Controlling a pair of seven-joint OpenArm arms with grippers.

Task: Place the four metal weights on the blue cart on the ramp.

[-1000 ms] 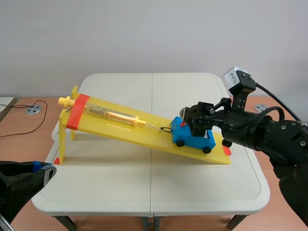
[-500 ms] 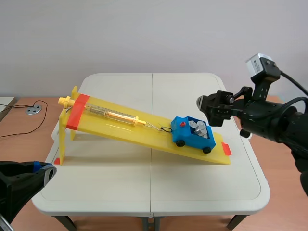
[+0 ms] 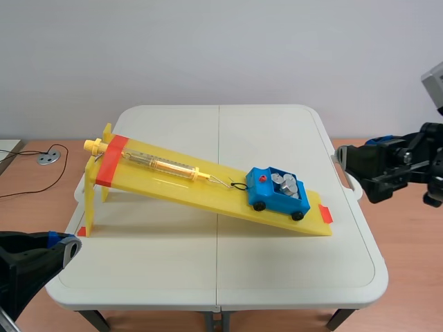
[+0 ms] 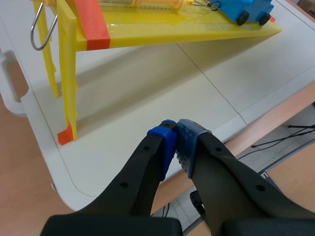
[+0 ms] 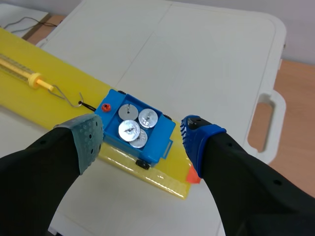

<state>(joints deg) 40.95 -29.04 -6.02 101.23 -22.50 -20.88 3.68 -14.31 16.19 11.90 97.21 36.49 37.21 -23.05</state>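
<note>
Low on the yellow ramp (image 3: 208, 185) you have the blue cart (image 3: 278, 194), its wheels on the slope and its front end hooked to the spring scale (image 3: 166, 166) that lies higher up the ramp. All four metal weights (image 5: 134, 124) sit inside the cart's tray, packed close together, with one partly under its neighbours.

Your right gripper (image 3: 363, 169) hangs by the right edge of the white table (image 3: 221, 270), well apart from the cart. Its fingers (image 5: 83, 140) are spread wide with nothing between them, and its wrist view looks down on the cart past them.

Your left gripper (image 4: 176, 140) is low at the table's near left corner, its pads (image 4: 189, 142) pressed together on nothing. Ahead of it stand the tall legs (image 4: 66, 73) under the ramp's high end.
</note>
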